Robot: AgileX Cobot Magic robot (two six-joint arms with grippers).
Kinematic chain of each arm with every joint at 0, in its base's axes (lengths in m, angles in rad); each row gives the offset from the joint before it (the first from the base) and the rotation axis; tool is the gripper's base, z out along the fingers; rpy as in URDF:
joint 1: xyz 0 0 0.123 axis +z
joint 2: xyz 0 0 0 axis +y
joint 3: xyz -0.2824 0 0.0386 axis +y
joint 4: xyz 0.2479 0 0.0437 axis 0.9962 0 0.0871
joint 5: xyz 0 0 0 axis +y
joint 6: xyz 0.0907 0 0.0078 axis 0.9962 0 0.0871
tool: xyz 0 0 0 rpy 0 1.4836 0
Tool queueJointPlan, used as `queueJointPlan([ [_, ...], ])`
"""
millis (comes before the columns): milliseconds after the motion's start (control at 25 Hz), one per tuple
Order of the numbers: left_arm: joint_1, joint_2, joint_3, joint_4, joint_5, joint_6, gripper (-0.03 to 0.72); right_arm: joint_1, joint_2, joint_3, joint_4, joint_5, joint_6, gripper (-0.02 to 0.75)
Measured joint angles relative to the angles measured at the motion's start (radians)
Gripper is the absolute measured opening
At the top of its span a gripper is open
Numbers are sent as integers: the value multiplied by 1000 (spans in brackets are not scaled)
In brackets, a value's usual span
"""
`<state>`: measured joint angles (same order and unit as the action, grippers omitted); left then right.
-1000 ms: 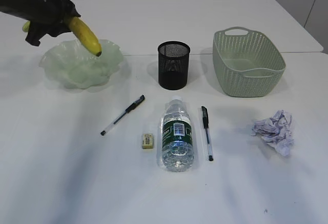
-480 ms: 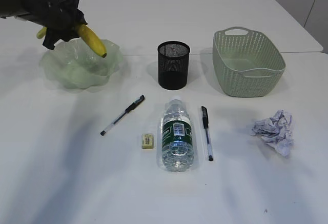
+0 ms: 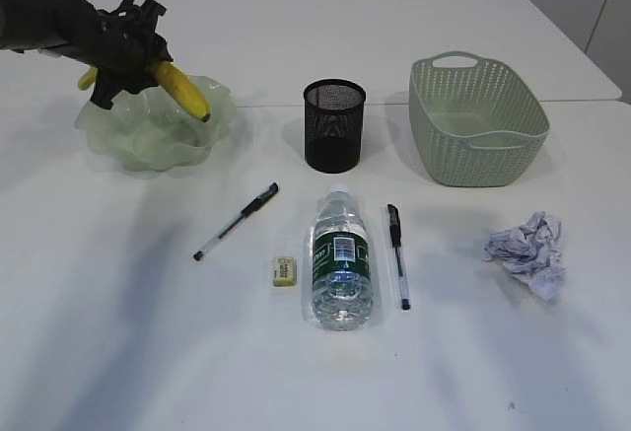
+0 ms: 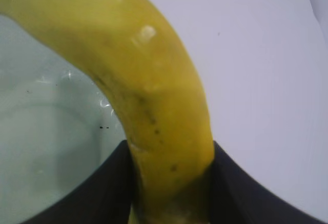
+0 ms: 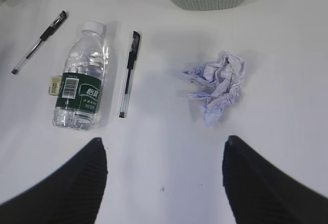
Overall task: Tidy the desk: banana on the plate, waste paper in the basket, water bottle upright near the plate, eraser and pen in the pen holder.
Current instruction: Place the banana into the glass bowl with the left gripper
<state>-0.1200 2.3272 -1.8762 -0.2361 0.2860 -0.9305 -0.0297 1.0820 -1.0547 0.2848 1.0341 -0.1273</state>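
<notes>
Exterior view: one banana (image 3: 182, 90) is clamped in the left gripper (image 3: 133, 51), tilted with its dark tip down over the one pale green plate (image 3: 202, 140), tip just above the plate's inside and not lying in it. In the left wrist view the banana (image 4: 148, 90) fills the frame, both dark fingers (image 4: 97, 188) pressed against its sides, with the plate (image 4: 46, 131) beneath. Right of the plate stands one black mesh pen holder (image 3: 334, 125), and farther right one green basket (image 3: 477, 120); both stand well apart from the plate. In front of the pen holder, one water bottle (image 3: 342, 261) lies on its side on the desk (image 3: 118, 332), cap toward the pen holder. There are two pens: one pen (image 3: 237, 221) slanted on the plate side of the bottle, the other pen (image 3: 397, 255) just beside the bottle on the basket side. One small eraser (image 3: 282, 270) lies close to the bottle's label. One wad of waste paper (image 3: 527, 251) lies in front of the basket, well apart from the plate. Nothing lies between banana and plate. The right gripper (image 5: 164, 178) shows only in the right wrist view, hovering with jaws spread wide and empty above the bare desk, nearer the camera than the bottle and paper.
</notes>
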Motion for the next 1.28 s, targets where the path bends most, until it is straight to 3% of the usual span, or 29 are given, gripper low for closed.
queueJointPlan([
  [320, 0, 0, 0, -7, -7, 0, 351, 0, 0, 0, 2, 0, 0, 523],
  [800, 0, -34, 0, -54, 38, 7, 361, 0, 0, 0, 2, 1, 0, 523],
  [1080, 0, -166, 0, -36, 135, 202, 361, 0, 0, 0, 2, 1, 2, 523],
  [1280, 0, -266, 0, 67, 279, 338, 361, 0, 0, 0, 2, 1, 2, 523],
])
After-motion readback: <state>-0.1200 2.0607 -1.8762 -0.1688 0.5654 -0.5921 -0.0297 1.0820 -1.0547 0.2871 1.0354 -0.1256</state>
